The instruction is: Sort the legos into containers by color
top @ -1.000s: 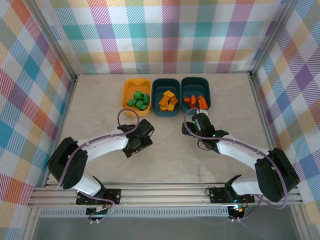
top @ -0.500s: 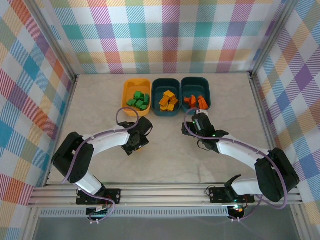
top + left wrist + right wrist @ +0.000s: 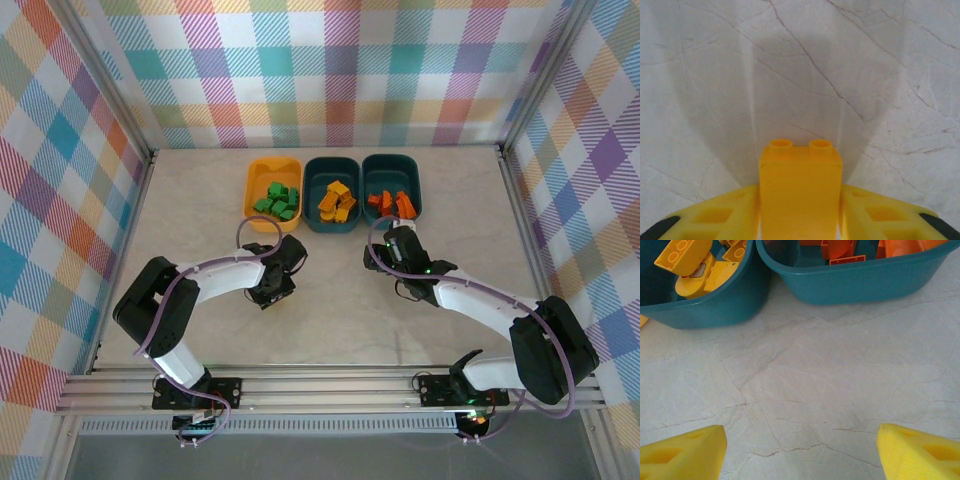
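Left wrist: your left gripper (image 3: 800, 205) clamped on yellow brick (image 3: 800, 185), fingers flush on both sides, over table (image 3: 865, 75). Top external: left elbow (image 3: 157, 305) swung inward since second ago; right gripper (image 3: 800, 450) unmoved, fingers wide apart. Beyond: green bricks (image 3: 277, 201) in yellow-orange bin (image 3: 262, 170), yellow bricks (image 3: 337, 200) in middle teal bin (image 3: 320, 170), orange bricks (image 3: 392, 203) in right teal bin (image 3: 391, 163).

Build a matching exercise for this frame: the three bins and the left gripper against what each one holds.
Column one:
1. yellow bin
2. middle teal bin
3. right teal bin
4. left gripper

Column two:
A. orange bricks
B. single yellow brick
C. green bricks
D. pile of yellow bricks

Pairs: 1-C, 2-D, 3-A, 4-B.
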{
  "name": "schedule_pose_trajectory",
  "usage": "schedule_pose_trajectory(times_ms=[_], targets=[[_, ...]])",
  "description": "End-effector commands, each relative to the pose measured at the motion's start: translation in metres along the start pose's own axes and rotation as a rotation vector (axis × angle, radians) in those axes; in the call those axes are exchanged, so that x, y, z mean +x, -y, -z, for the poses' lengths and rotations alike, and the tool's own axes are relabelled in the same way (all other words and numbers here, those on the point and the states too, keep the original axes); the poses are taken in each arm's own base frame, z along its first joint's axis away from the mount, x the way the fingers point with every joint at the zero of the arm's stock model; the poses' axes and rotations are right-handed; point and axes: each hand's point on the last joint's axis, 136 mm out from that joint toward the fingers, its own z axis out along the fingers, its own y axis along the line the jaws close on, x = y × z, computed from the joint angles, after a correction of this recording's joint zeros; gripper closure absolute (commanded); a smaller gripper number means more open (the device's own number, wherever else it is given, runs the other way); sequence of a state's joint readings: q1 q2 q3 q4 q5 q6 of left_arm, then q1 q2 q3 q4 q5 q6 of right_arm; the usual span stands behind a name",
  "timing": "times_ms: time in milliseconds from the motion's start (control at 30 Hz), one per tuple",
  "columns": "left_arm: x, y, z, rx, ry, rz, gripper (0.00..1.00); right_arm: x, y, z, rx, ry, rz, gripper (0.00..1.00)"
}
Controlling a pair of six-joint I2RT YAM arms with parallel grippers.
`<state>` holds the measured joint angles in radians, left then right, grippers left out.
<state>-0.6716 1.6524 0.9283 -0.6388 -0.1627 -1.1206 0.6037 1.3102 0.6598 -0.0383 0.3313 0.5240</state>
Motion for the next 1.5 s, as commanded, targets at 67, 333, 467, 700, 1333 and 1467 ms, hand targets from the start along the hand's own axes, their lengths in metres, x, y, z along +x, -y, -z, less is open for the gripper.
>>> schedule_pose_trajectory(times_ms=[67, 333, 467, 700, 1333, 1467], targets=[[-0.011, 0.020, 0.013, 0.090, 0.033, -0.008, 0.61, -0.007, -0.008, 0.003, -0.026, 0.015, -0.006, 0.22], [-0.041, 0.082, 0.069, 0.267, 0.111, -0.127, 0.65, -0.008, -0.008, 0.004, -0.026, 0.021, -0.010, 0.22], [-0.072, 0.137, 0.093, 0.327, 0.156, -0.198, 0.65, -0.011, -0.005, 0.008, -0.017, 0.039, -0.011, 0.22], [-0.115, 0.217, 0.085, 0.331, 0.201, -0.285, 0.67, -0.013, 0.001, 0.009, 0.013, 0.052, -0.004, 0.22], [-0.140, 0.233, 0.224, 0.653, 0.443, -0.387, 0.06, -0.025, 0.006, 0.024, 0.009, 0.145, 0.028, 0.18], [-0.117, 0.150, 0.268, 0.679, 0.629, -0.399, 0.00, -0.042, -0.004, 0.050, -0.071, 0.250, 0.056, 0.15]])
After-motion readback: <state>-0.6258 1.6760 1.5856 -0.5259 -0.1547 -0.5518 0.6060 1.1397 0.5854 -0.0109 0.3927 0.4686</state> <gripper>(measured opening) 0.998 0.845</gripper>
